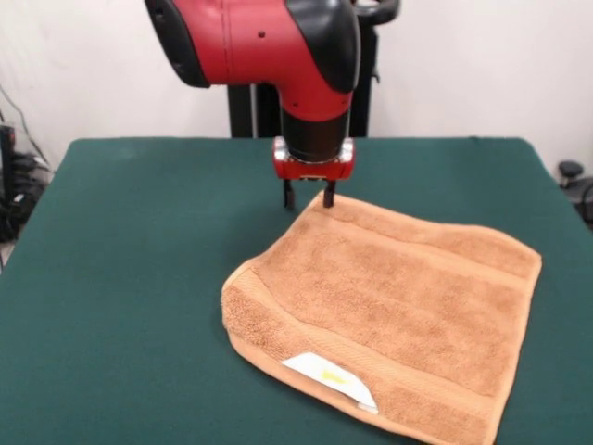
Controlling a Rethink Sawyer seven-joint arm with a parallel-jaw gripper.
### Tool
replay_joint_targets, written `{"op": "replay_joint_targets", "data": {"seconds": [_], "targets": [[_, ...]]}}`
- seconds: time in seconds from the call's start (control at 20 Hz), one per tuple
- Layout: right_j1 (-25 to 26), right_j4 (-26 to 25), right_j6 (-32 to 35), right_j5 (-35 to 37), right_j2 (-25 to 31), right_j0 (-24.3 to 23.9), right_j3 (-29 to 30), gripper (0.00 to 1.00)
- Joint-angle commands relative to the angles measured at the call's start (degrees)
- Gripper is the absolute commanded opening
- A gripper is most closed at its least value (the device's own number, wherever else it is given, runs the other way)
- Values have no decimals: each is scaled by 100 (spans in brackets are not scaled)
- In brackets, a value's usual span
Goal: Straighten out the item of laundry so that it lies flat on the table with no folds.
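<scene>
Nearest the lens, the towel's (389,315) front edge shows one layer, with a white label (331,379) lying on top of it, so it seems spread in one sheet rather than folded double. It lies on the table (120,278), toward the picture's right and near side, its left edge rounded. At its far corner the gripper (309,197) hangs from the red arm (278,46), its two dark fingers slightly parted, one tip just off the cloth and one at the corner's edge. It holds nothing that I can see. That placement probably sets up a pinch on the single sheet's far corner, to shift and straighten the towel.
</scene>
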Motion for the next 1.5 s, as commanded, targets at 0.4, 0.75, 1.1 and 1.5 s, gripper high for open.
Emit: {"op": "replay_joint_targets", "data": {"seconds": [0.4, 0.75, 1.1, 1.5], "targets": [[1747, 986, 1821, 535, -398, 1607, -813, 100], [2489, 3019, 2392, 1402, -131, 1498, -754, 100], [3088, 4020, 1569, 1648, 174, 1110, -863, 100], [3405, 4462, 1087, 1990, 92, 1221, -1171, 100]]}}
